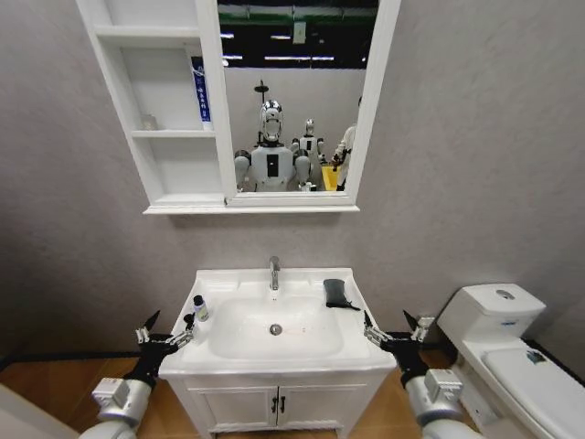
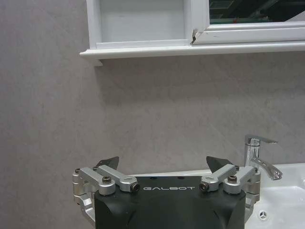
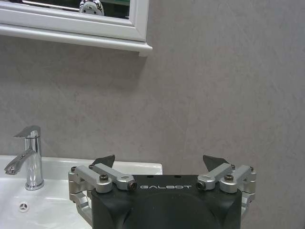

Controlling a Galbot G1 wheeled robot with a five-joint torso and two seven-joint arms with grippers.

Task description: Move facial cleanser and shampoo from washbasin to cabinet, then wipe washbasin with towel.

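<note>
The left gripper point(image 1: 166, 333) hangs with its fingers spread wide at the washbasin's point(image 1: 274, 358) 9 o'clock edge, holding nothing, and the right gripper point(image 1: 395, 331) mirrors it, equally wide and empty, at the 3 o'clock edge. A small white bottle with a dark cap point(image 1: 200, 308) stands upright on the basin rim at about 10 o'clock of the bowl, just beside the left gripper. It looks like one of the two toiletries, though which one is hard to tell. A blue-labelled tube point(image 1: 199, 90) already stands on the middle shelf of the cabinet point(image 1: 174, 137).

The step in hand appears to be picking that bottle. To do it well, the left gripper should come in level from 9 o'clock, straddle the body below the cap, and close gently, since a narrow upright bottle on glazed ceramic will tip or skid if nudged.

The towel point(image 1: 337, 293) lies folded on the rim at 2 o'clock of the bowl, near the tap point(image 1: 273, 272). The wall is grey and lightly textured, a mirror point(image 1: 294, 91) adjoins the shelves, a toilet point(image 1: 512, 352) sits off at 3 o'clock, and the floor is wood.
</note>
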